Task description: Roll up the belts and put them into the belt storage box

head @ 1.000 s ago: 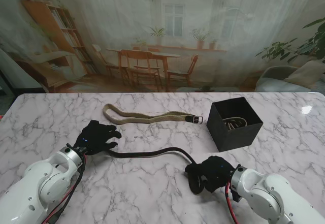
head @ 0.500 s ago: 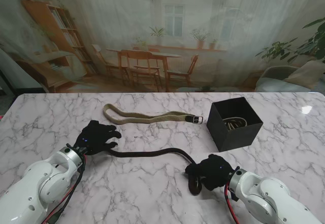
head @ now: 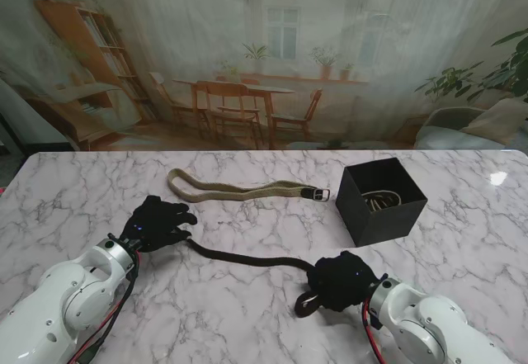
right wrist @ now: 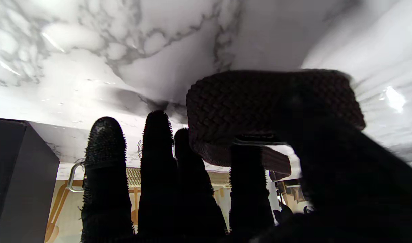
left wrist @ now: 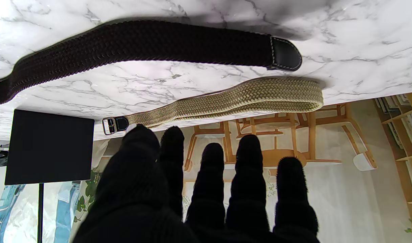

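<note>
From the stand, the white marble tabletop (head: 247, 298) holds a dark brown belt (head: 247, 258) that runs between the 2 black gloved hands. The right hand (head: 340, 281) is closed on a rolled loop at that belt's end. The left hand (head: 155, 222) rests with its fingers spread right by the belt's other end, holding nothing. A tan belt (head: 239, 188) lies farther from me, and its buckle is near the black belt storage box (head: 381, 202), which has something coiled inside. In the left wrist view, the left hand (left wrist: 199, 202) has its fingers apart and bare, with the dark brown belt (left wrist: 141, 44) and the tan belt (left wrist: 243, 99) both on their edges on the marble. In the right wrist view, the right hand (right wrist: 199, 189) pinches the rolled dark brown belt (right wrist: 273, 108) between thumb and fingers.
</note>
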`<state>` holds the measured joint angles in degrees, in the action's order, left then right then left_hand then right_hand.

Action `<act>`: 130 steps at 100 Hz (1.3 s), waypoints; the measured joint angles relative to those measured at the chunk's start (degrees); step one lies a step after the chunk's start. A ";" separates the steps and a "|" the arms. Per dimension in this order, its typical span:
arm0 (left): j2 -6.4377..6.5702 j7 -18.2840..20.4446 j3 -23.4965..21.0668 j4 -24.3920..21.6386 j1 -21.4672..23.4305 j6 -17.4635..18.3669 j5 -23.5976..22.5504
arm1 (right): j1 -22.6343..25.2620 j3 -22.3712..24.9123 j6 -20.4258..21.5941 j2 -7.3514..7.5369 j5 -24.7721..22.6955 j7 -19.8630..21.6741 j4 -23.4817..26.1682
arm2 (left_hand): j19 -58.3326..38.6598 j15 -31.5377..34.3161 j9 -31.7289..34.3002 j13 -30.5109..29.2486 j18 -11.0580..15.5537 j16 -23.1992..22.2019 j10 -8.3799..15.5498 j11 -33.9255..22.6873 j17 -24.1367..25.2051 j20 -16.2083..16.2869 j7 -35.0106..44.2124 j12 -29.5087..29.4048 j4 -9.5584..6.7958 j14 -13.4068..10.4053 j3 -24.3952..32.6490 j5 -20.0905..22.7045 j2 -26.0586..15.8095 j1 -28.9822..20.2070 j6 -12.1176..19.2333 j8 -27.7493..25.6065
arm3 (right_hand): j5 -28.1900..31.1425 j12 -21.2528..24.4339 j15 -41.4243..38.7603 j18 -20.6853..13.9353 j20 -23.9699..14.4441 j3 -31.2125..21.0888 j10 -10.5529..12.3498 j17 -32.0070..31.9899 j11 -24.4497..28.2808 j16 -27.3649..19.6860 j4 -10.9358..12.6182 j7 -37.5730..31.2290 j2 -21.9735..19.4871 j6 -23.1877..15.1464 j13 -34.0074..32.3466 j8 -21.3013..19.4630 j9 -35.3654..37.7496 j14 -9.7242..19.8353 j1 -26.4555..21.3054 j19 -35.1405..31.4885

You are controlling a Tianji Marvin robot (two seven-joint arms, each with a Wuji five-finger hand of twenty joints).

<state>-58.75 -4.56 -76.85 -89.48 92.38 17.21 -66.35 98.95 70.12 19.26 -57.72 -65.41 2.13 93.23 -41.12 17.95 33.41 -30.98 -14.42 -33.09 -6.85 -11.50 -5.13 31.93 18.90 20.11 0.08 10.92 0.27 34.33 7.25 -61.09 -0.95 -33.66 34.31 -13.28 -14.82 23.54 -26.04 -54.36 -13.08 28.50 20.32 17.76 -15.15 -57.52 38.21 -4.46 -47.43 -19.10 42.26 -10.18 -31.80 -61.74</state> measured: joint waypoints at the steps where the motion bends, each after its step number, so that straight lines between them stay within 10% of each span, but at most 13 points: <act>1: 0.00 0.01 0.00 0.00 0.00 0.00 0.01 | -0.03 -0.07 -0.09 -0.02 0.04 -0.25 -0.08 | 0.00 0.00 0.00 0.00 0.00 0.00 0.00 0.00 0.00 0.00 0.00 0.00 0.00 0.00 0.00 0.00 0.00 0.00 0.00 0.00 | 0.02 0.00 -0.03 0.00 0.07 0.32 0.69 1.28 0.00 0.02 -0.02 -0.78 0.00 0.25 -1.74 0.45 2.34 0.01 -0.05 -0.52; 15: 0.00 0.04 0.01 0.02 -0.01 0.08 0.02 | -0.67 -1.49 -1.29 -0.24 -0.51 -6.17 -2.15 | 0.00 -0.01 0.00 0.00 0.00 0.00 0.00 0.00 0.00 0.00 0.00 0.00 0.00 0.00 0.00 0.00 0.00 0.01 0.00 0.00 | 0.03 -1.54 -6.62 -2.34 -0.42 2.23 5.11 8.74 3.02 5.12 -0.52 -2.92 -0.58 0.94 -12.81 0.36 13.33 4.70 -0.16 -7.07; 41: -0.01 -0.08 -0.08 0.04 0.00 0.13 0.02 | -1.29 -2.80 -3.07 -0.67 -1.45 -11.26 -4.21 | 0.00 -0.01 -0.01 0.00 0.00 0.00 0.00 0.00 0.00 0.00 0.00 0.00 0.00 0.00 0.00 0.00 0.00 0.01 0.00 0.00 | -1.06 -8.91 -20.97 -5.11 -3.53 4.52 5.71 18.64 7.70 14.52 -0.69 -3.46 -1.81 2.00 -24.59 -3.75 23.20 5.68 -0.19 -19.45; 50: -0.01 -0.10 -0.08 0.05 0.01 0.14 0.02 | -1.56 -3.05 -3.16 -0.75 -2.11 -12.53 -4.86 | 0.00 -0.01 -0.65 0.00 0.00 0.00 -0.03 0.37 0.00 0.00 0.00 0.00 0.00 0.00 0.00 0.00 0.00 0.02 0.00 0.00 | -6.54 -8.91 -26.09 -5.12 -3.52 4.38 5.19 20.08 8.90 15.27 -0.17 11.88 -4.69 2.73 -25.30 -1.73 25.85 5.67 -0.03 -21.42; 59: -0.01 -0.11 -0.08 0.05 0.01 0.18 0.03 | -1.84 -3.31 -3.23 -0.79 -2.11 -13.07 -5.34 | 0.01 -0.01 -0.64 0.00 0.00 0.00 -0.04 0.36 0.00 0.00 0.00 0.00 0.00 0.00 0.00 0.00 0.00 0.02 0.00 0.00 | -18.70 -8.95 -32.64 -5.07 -3.09 3.57 2.89 23.06 10.98 16.36 3.65 19.57 -6.56 -9.86 -26.33 4.28 28.67 3.29 -0.21 -23.63; 73: -0.01 -0.20 -0.08 0.08 0.01 0.21 0.04 | -2.07 -3.63 -3.87 -0.86 -2.39 -14.31 -5.84 | 0.01 -0.02 -0.65 0.00 0.00 0.00 -0.05 0.36 0.00 0.00 0.00 0.00 0.00 0.00 0.00 0.00 0.00 0.02 0.00 0.00 | -19.08 -9.67 -40.42 -3.78 -1.03 3.55 0.98 28.06 11.51 16.59 4.60 20.03 -8.22 -18.38 -27.09 6.24 30.25 1.82 -1.08 -25.94; 96: -0.02 -0.24 -0.16 0.11 0.02 0.22 0.04 | -2.12 -3.46 -3.67 -1.07 -1.23 -13.94 -5.93 | 0.01 -0.02 -0.64 0.00 -0.01 0.00 -0.07 0.35 0.00 0.00 0.00 0.00 0.00 0.00 0.00 0.00 0.00 0.02 0.00 0.00 | 2.88 -11.05 -43.16 -2.21 1.84 3.63 -0.37 30.37 11.55 15.89 4.61 14.59 -11.24 -20.65 -27.14 4.39 30.32 0.88 -2.22 -27.07; 114: -0.02 -0.26 -0.17 0.11 0.04 0.22 0.04 | -2.04 -3.00 -2.86 -1.11 -1.40 -13.32 -5.78 | 0.01 -0.02 -0.65 0.00 -0.01 0.00 -0.07 0.35 0.00 0.00 0.00 0.00 0.00 0.00 0.00 0.00 0.00 0.02 0.00 0.00 | 7.05 -8.53 -38.24 -4.17 2.57 3.04 1.48 30.23 10.37 13.02 1.75 6.59 -7.56 -13.13 -28.11 14.03 34.71 0.94 0.24 -27.10; 130: -0.02 -0.25 -0.10 0.12 0.03 0.22 0.04 | -1.79 -2.05 -1.22 -0.91 -3.84 -12.33 -5.07 | 0.02 -0.02 -0.65 0.00 -0.01 0.00 -0.08 0.35 0.00 0.00 0.00 0.00 0.00 0.00 0.00 0.00 0.00 0.02 0.00 0.00 | 11.93 -5.05 -30.52 -6.42 -0.60 1.23 3.99 27.83 7.90 13.05 7.16 18.69 -7.52 -11.36 -28.11 1.28 36.33 2.03 11.70 -27.72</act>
<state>-58.77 -4.81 -76.96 -89.36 92.41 17.44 -66.30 97.16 68.06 18.03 -58.62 -69.24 -10.20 88.16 -41.10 17.93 32.77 -30.98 -14.43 -33.09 -6.93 -11.15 -5.13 31.93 18.90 20.11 0.08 10.92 0.27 34.33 7.25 -61.08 -0.95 -33.66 46.24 -18.32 -45.34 17.12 -26.65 -53.13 -9.08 56.33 28.22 30.81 -7.99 -38.84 30.69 -15.82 -75.55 -17.81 78.59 -8.15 -20.10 -89.45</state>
